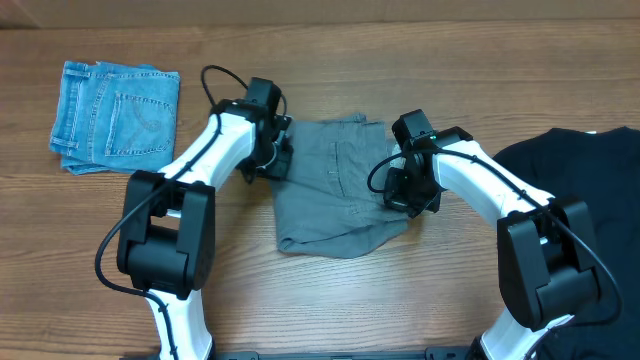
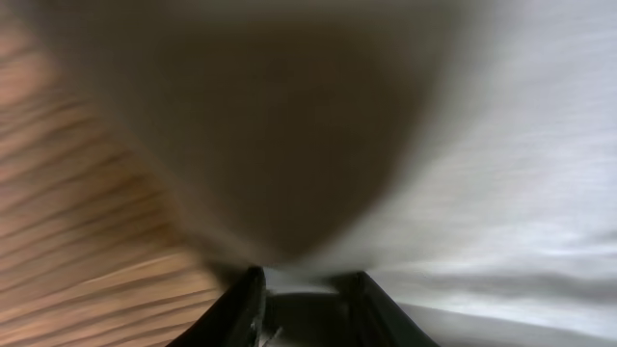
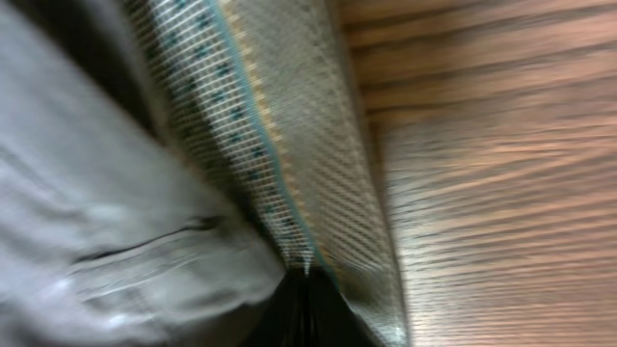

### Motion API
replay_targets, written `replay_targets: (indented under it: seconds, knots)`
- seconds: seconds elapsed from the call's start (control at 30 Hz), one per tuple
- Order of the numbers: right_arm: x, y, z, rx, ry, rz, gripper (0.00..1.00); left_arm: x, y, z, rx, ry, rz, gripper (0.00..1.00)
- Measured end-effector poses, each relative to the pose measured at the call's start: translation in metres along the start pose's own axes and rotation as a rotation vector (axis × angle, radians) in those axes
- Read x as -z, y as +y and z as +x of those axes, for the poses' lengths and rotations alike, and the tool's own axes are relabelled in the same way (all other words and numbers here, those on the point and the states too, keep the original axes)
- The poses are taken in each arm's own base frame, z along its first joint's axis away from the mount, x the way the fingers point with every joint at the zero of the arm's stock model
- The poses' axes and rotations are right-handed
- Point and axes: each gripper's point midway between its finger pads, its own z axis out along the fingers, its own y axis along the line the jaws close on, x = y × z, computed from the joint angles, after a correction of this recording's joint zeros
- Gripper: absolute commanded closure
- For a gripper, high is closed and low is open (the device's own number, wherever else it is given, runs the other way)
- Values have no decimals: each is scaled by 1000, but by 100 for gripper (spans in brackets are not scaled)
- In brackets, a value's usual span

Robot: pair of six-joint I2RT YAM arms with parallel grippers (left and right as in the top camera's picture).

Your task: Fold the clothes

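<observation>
Table [image 1: 330, 300]: brown wood grain, lying under both tools and everything listed here.
Black garment [image 1: 590, 170]: plain and dark, spread out on the outer side of the right gripper [image 1: 405, 195], well apart from its fingers.
Clothes [image 1: 335, 190]: grey cloth shorts lying loosely flat between the two tools. The upper left edge is at the left gripper [image 1: 275, 160] and the right edge is at the right gripper.
Jeans [image 1: 115, 112]: light-blue denim, folded, on the outer side of the left gripper and well apart from it.
Left gripper: low at the shorts' edge. The wrist view is blurred, but pale cloth runs down into the narrow gap between the fingers, which are apart and opening.
Right gripper: fingers drawn together at the tips, pinching the shorts' edge.
Waistband lining [image 3: 260, 145]: pale checked weave, turned up and running straight into the right fingertips, with bare wood just beside it.
</observation>
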Motion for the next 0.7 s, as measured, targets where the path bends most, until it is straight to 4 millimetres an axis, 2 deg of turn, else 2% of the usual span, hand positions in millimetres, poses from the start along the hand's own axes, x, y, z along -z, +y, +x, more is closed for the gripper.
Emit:
replay_targets:
  seconds: [0.1,0.17,0.23,0.27,0.3,0.4,0.47,0.5,0.6,0.7]
  knots:
    - [2,-9,3,-9,18,32,85,8,11,7,37,42,-2,45]
    - [8,-12,8,18,50,31,73,21,11,8,56,67,13,39]
    - [19,-10,15,51,85,2,37,39,8,-1,56,60,33,34]
    - [32,-5,20,66,94,-30,21,53,4,-9,50,42,50,25]
    - [37,-3,22,68,92,-43,16,66,0,-18,43,16,63,22]
    - [59,2,32,55,95,-84,7,94,-6,-40,1,-56,83,10]
    - [61,3,32,31,91,-97,0,103,-7,-50,-18,-97,82,8]
    - [59,4,32,18,90,-103,0,104,-7,-52,-23,-104,81,9]
    - [43,0,38,-37,109,-103,0,104,-8,-51,-30,-99,81,9]
    - [14,0,51,-125,154,-170,1,104,-7,-50,-37,-97,80,9]
